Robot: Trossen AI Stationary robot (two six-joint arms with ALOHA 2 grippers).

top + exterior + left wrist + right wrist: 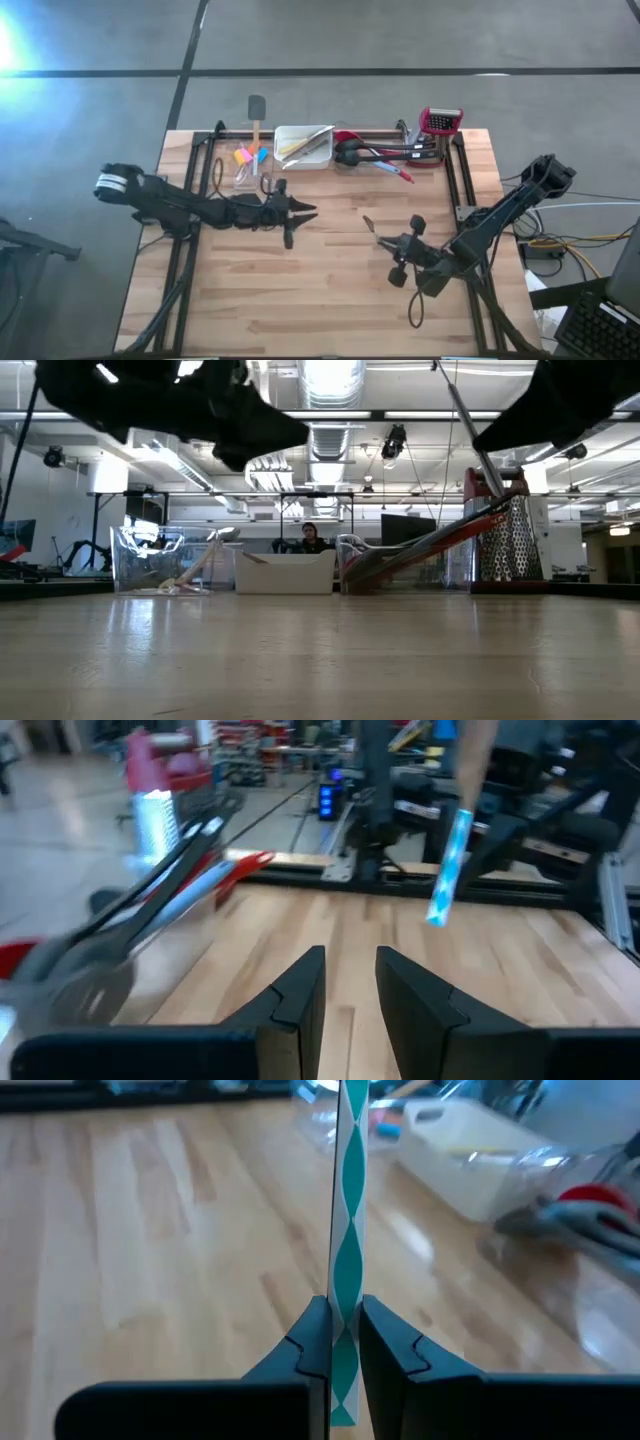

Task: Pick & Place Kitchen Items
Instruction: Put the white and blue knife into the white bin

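The right end effector (335, 1330) grips a teal-striped stick (350, 1230) — its long axis points mostly upward; the left end effector (350, 982) is empty, slightly open.

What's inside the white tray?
The white tray holds thin metal tongs and something yellowish beside them. Its wall hides the inside in the low view, so anything underneath stays unseen.

Teal-and-white wavy-striped stick (349, 1230); white tray (303, 146); red-topped grey grater (440, 122); light wood-grain desk (320, 290); black tools.
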